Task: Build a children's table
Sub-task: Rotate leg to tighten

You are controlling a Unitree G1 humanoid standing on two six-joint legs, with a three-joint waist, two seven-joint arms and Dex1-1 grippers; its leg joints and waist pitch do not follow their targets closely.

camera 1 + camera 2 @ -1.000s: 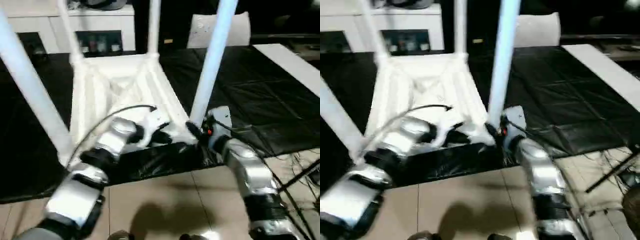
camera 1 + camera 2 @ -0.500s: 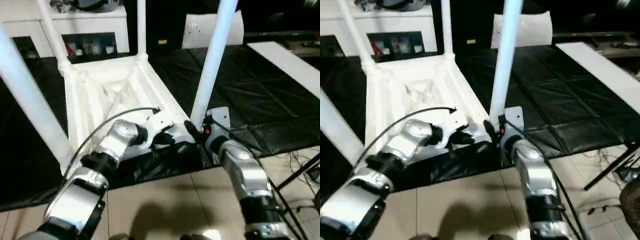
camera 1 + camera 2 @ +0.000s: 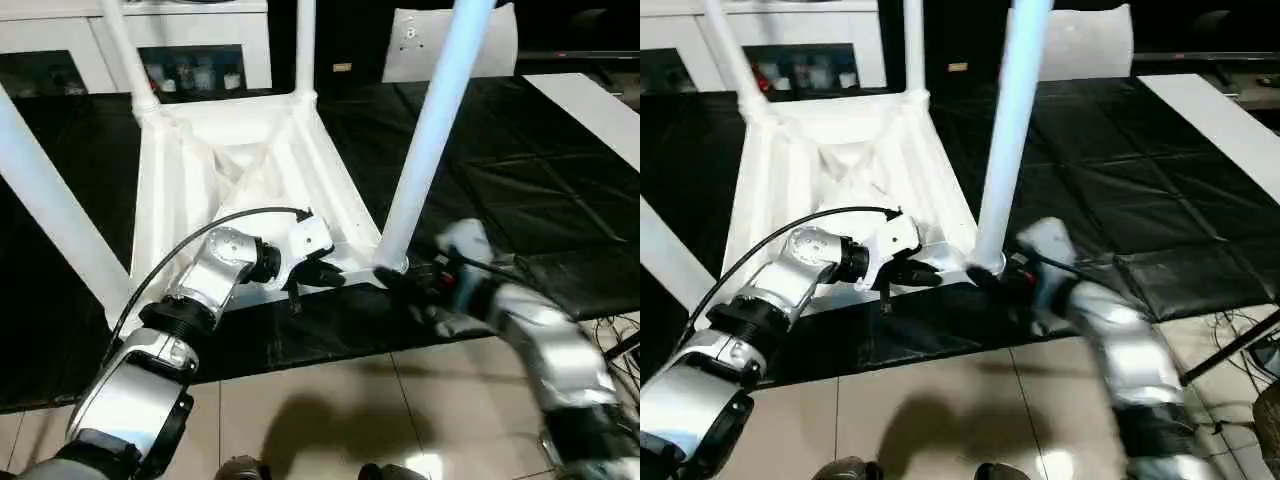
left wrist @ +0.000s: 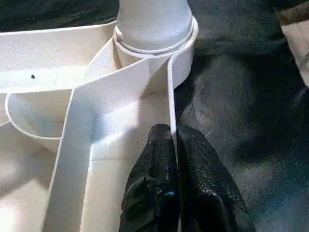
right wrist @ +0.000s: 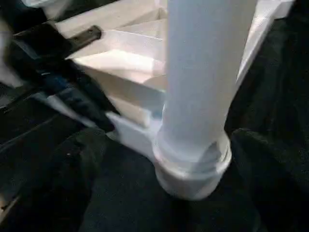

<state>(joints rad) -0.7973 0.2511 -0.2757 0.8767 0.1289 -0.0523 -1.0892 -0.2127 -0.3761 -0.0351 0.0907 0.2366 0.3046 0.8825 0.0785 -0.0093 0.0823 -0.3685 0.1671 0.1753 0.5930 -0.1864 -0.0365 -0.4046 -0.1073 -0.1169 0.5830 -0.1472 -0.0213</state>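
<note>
A black mat [image 3: 520,190] covers a work table, with pale floor tiles [image 3: 330,410] below its near edge and white glass-door cabinets [image 3: 190,60] against the far wall. A flat white sheet [image 3: 590,105] lies on the mat off to the right.

The children's table sits upside down in the middle of the mat: the white tabletop [image 3: 240,170] shows its ribbed underside, and four white legs stand up from the corner sockets (two far ones, thin in the distance, and two near ones, large). The near-right leg [image 3: 425,150] rises from its round socket [image 4: 181,50] at the corner closest to both arms. The near-left leg [image 3: 50,205] slants across the left side.

The left gripper [image 4: 175,181] reaches in from the left. Its two black fingers [image 4: 152,188] are pressed together with the thin upright rim [image 4: 170,96] of the tabletop pinched between them, just short of the near-right socket.

The right gripper [image 3: 405,282] is low on the mat beside the base of the near-right leg, close to the socket. Its arm is blurred, and its fingers are open; I cannot tell whether they touch the leg.
</note>
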